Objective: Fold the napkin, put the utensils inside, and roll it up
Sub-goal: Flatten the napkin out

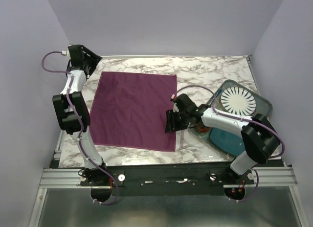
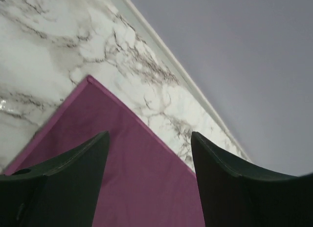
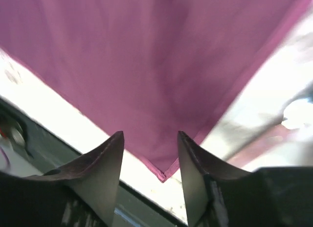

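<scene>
From above, the napkin is spread flat and plum-purple on the left-centre of the marble desk, with hardly a wrinkle. The left gripper hangs at the far left corner of the desk, right by the cloth's far left corner. The right gripper sits over the cloth's right edge, toward the near edge of the desk. Under that arm an orange-rimmed cup is mostly hidden. A thin pale sliver lies just beside the cloth's right hem, too slim to say what it is. Along the desk's right edge, a white plate rests on a teal mat. Pale lilac walls stand all round.

Left wrist now: the dark fingers are well apart, framing the napkin. Its hemmed corner points out onto grey-veined marble, with the wall beyond.

Right wrist: it's blurry here. The fingers are parted, with a corner of the napkin just between the tips. Whether they touch the cloth I cannot tell. The right side is a washed-out smear.
</scene>
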